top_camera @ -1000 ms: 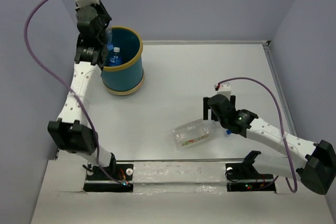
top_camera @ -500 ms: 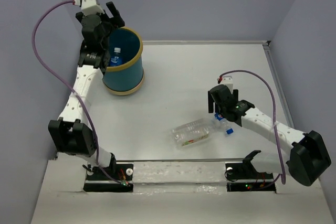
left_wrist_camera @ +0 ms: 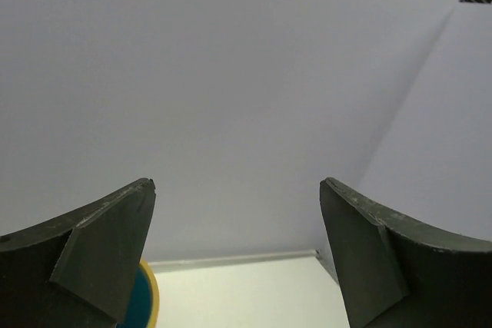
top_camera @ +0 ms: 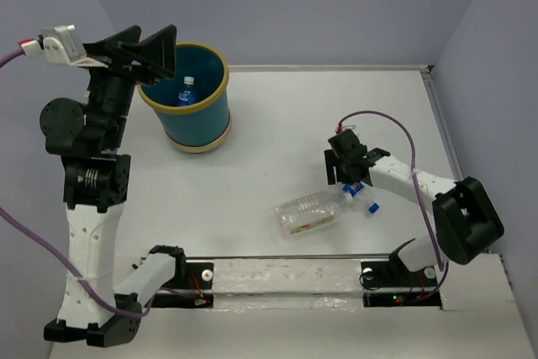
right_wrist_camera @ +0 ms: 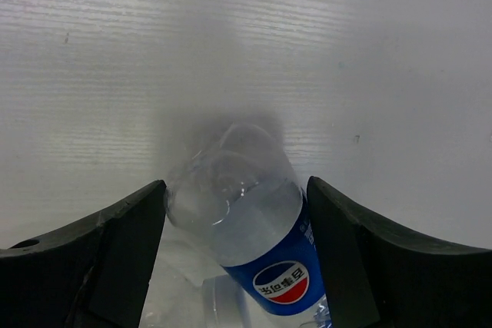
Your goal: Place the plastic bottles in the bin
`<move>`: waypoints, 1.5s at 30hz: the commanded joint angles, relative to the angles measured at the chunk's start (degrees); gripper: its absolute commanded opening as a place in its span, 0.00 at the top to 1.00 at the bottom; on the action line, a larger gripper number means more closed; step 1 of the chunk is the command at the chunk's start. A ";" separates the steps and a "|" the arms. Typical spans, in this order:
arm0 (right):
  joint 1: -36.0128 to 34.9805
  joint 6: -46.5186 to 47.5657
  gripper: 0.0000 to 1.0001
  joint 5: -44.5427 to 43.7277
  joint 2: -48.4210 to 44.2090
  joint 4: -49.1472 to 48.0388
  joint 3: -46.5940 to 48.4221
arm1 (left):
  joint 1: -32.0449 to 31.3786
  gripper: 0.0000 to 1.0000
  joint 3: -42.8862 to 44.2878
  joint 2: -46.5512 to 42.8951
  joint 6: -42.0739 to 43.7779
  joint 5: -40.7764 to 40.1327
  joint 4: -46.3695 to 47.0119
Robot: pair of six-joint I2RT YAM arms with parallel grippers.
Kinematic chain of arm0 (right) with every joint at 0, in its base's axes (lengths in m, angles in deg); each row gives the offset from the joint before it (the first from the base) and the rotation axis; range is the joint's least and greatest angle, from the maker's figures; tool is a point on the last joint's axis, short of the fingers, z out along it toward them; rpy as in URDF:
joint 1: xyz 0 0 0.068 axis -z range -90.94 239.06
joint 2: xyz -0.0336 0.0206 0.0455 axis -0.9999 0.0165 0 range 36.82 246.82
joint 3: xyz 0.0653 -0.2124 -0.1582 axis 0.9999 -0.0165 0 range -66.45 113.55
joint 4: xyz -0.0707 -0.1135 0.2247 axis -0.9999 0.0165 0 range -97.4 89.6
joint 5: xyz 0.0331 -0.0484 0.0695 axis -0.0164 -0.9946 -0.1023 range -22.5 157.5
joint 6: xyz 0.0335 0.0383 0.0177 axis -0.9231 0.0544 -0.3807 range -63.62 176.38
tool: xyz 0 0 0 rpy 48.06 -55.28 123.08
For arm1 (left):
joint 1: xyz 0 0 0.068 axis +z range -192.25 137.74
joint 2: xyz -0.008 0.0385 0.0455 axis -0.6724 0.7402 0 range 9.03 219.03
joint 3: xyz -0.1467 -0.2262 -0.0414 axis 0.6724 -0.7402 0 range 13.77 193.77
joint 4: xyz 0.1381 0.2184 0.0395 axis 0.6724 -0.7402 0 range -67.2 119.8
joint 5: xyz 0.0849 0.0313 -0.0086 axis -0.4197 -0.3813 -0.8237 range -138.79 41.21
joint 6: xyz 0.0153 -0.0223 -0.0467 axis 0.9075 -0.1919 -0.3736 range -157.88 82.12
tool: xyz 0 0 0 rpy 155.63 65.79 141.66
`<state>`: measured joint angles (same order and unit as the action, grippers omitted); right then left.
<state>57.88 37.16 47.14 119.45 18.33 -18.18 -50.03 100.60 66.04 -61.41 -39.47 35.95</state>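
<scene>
Right gripper (right_wrist_camera: 234,187) is spread wide astride a small blue-label bottle (right_wrist_camera: 257,247) lying on the surface (top_camera: 277,136).
Left gripper (left_wrist_camera: 237,190) hangs open and empty at 10 o'clock of the bin (top_camera: 206,124). A larger bottle (top_camera: 307,213) lies just beside the small one, at its 8 o'clock. The pads may already touch it, which is hard to tell. Squeezing near its rounded end could squirt it out into that neighbour.

The left arm (top_camera: 88,208) stands tall, wrist bent near the top. The left gripper (top_camera: 150,46) is held high and roughly level, jaws spread wide. The right arm (top_camera: 403,181) stretches low and leftward. The right gripper (top_camera: 343,176) points down, jaws wide apart.
</scene>
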 commanded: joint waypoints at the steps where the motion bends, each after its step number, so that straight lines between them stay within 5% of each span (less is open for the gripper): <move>1: 0.15 -0.02 0.25 1.73 2.62 0.98 2.79 | -0.57 0.01 -8.48 -6.55 -2.75 11.14 -4.39; 12: 1.30 2.87 0.59 -9.34 4.12 1.95 8.67 | -1.02 0.01 -30.39 -24.31 -2.66 27.06 -8.61; 17: 1.30 5.94 0.62 -12.78 -0.96 3.70 17.52 | -1.02 0.01 -34.09 -29.32 2.16 26.19 -13.52; 21: 0.16 7.01 0.62 -5.26 -5.10 0.47 26.24 | -1.19 0.01 -32.34 -30.21 4.45 24.08 -13.97; 26: -0.90 -3.49 0.59 21.61 -5.04 -24.99 34.16 | -2.33 0.01 -25.31 -30.12 6.56 20.48 -14.94; 29: -3.79 -10.02 0.57 28.26 3.21 -39.94 40.92 | -2.86 0.01 -24.34 -30.56 6.92 19.94 -15.12; 34: -7.93 -13.64 0.57 30.20 22.28 -51.73 60.41 | -3.21 0.01 -26.53 -31.52 6.74 20.04 -15.64; 42: -11.18 -21.29 0.56 30.21 54.25 -54.05 101.59 | -4.97 0.01 -26.36 -32.76 7.88 18.10 -17.93; 45: -11.71 -23.05 0.55 28.71 58.16 -54.48 105.01 | -5.68 0.01 -26.62 -32.67 8.41 18.10 -18.10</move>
<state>47.30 17.94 76.84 176.26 -30.63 78.27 -54.77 74.04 33.91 -54.42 -21.32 17.35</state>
